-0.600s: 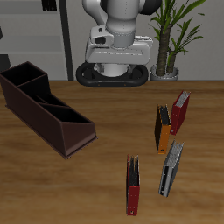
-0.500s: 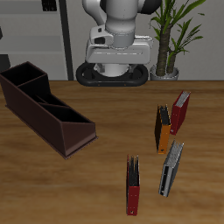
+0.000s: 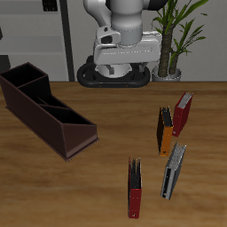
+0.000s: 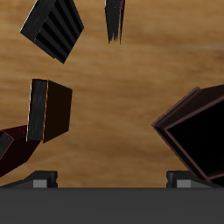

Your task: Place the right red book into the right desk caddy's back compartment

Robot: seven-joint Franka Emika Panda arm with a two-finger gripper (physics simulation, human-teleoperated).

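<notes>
A warm brown wood-grain tabletop (image 3: 97,191) fills the near part of the scene, evenly lit with soft shadows. Beyond its far edge stands a pale grey wall (image 3: 35,35), crossed by a darker vertical strip (image 3: 67,40) left of centre. At the far right a green potted plant (image 3: 180,31) with long leaves rises from a grey pot. A dark object (image 3: 50,5) hangs high on the wall, too cropped to identify.

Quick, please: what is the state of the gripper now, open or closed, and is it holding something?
Gripper: jaws open and holding nothing; only the wooden table shows between them.
</notes>
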